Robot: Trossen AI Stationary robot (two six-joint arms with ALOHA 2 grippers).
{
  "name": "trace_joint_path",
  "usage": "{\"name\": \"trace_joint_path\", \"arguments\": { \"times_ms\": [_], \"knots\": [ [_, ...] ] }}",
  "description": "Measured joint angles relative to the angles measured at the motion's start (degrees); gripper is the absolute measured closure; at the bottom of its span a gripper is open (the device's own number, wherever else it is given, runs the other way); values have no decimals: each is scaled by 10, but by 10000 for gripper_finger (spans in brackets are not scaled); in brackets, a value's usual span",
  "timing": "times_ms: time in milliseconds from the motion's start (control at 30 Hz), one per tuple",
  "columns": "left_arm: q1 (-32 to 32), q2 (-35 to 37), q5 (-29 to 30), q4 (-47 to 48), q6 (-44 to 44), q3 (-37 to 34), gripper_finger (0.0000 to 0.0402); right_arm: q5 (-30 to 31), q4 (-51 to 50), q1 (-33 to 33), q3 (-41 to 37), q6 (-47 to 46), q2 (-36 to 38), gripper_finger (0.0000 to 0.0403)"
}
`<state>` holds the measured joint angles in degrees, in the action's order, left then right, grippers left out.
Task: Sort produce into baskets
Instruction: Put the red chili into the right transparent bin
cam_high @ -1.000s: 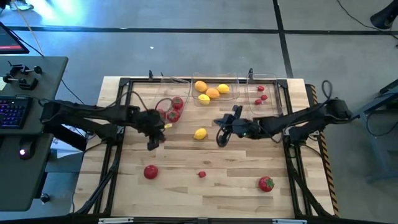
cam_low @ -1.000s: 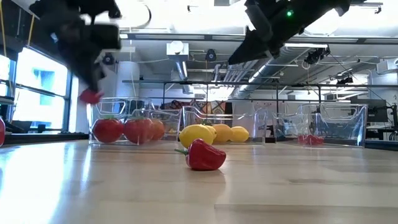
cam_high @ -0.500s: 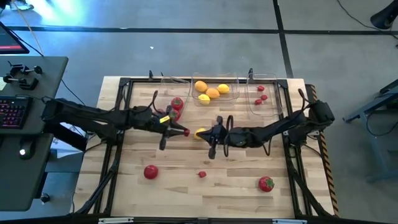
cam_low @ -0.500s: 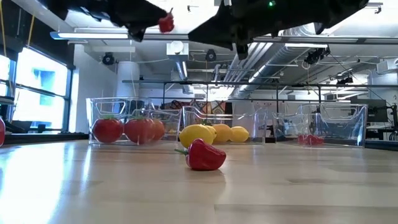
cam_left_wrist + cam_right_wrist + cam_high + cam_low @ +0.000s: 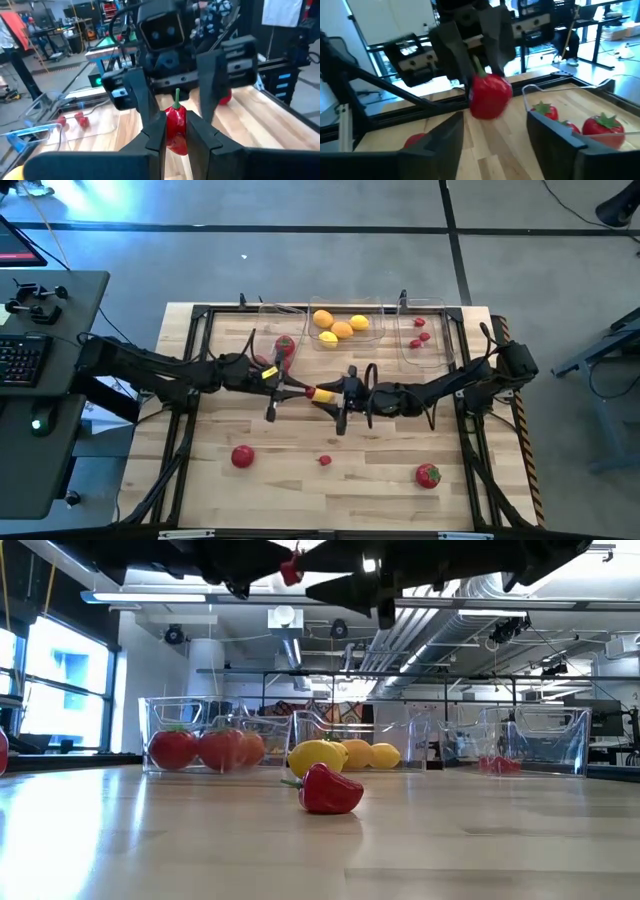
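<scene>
Mid-bench, the left pincer (image 5: 177, 131) pinches a red berry (image 5: 176, 129); the right wrist view shows the right pincer (image 5: 492, 131) spread before it.

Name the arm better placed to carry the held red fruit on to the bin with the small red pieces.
Right, probably. The left hand pinches the red fruit mid-table, and the right hand faces it, open around it. The bin of small red pieces sits on the right arm's side, past the citrus bin.

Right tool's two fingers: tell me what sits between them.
The small red fruit, clamped in the left tool, hangs between the open right tool's fingers, untouched. The right wrist view shows it.
</scene>
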<state>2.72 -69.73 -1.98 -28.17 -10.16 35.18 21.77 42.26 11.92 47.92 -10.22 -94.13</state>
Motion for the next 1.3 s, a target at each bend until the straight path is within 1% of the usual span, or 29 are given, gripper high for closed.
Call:
{"name": "trace_joint_path", "arguments": {
  "times_ms": [67,133,233,300,467,700,800,867,1167,1300],
  "knots": [
    [5,-8,3,-18,-6,0,365,-9,1,0,0,1,0,177],
    [9,-13,1,-39,-11,0,365,-9,1,0,0,1,0,173],
    [12,-22,1,-52,-19,0,365,-9,7,0,0,6,0,176],
    [12,-27,1,-58,-20,0,365,-9,14,0,0,15,0,186],
    [11,-29,2,-68,-21,0,365,-13,26,-3,0,17,0,233],
    [11,-29,2,-76,-21,0,364,-25,29,-4,0,25,0,328],
    [11,-29,1,-74,-13,0,358,-30,29,-4,0,28,0,364],
    [11,-29,6,-72,-9,0,349,-30,29,-4,0,33,0,378],
    [11,-26,15,-62,-12,1,285,-30,29,-4,0,43,0,382],
    [11,-13,55,-52,-30,1,262,-28,21,-5,0,43,9,382]
  ]
}}
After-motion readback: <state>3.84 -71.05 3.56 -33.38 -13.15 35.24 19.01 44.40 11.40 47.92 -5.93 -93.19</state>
